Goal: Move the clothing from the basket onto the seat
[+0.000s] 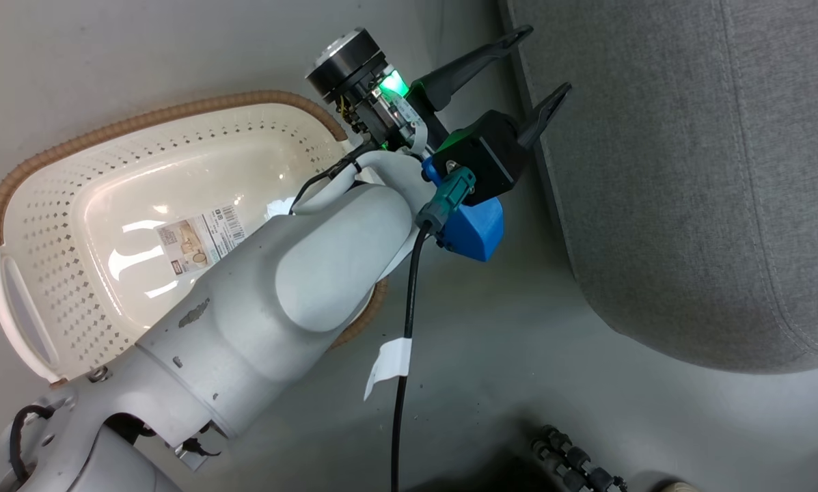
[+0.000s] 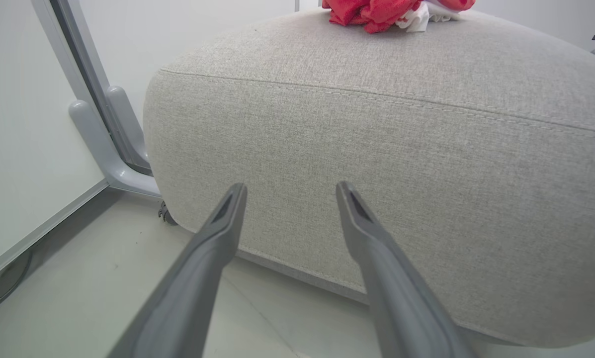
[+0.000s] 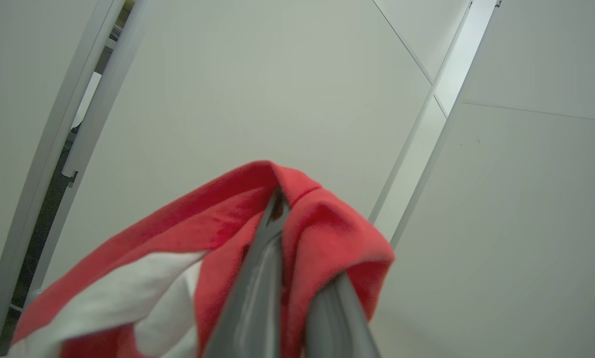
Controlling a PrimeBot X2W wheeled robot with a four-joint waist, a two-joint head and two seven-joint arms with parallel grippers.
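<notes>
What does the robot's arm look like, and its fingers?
The left arm is a fat, smooth, pale grey tube with small scuffs. A black cable with a white tag runs to a teal plug beside a blue block. A green light glows at the wrist. Its fingers are long, dark and pointed.

Bright, even, cool white light falls from above. Behind the left gripper [image 1: 547, 58], white glare patches shine on the bottom of the basket [image 1: 46, 225], and a green lamp [image 1: 393, 83] glows at the wrist. Below its fingertips the seat [image 2: 377, 149] casts a thin, soft shadow on the floor [image 2: 103, 278]. The cloth [image 3: 327, 233] draped over the right gripper [image 3: 297, 258] is out of focus. Wall lines [image 3: 416, 139] beyond it bow toward the edges.
</notes>
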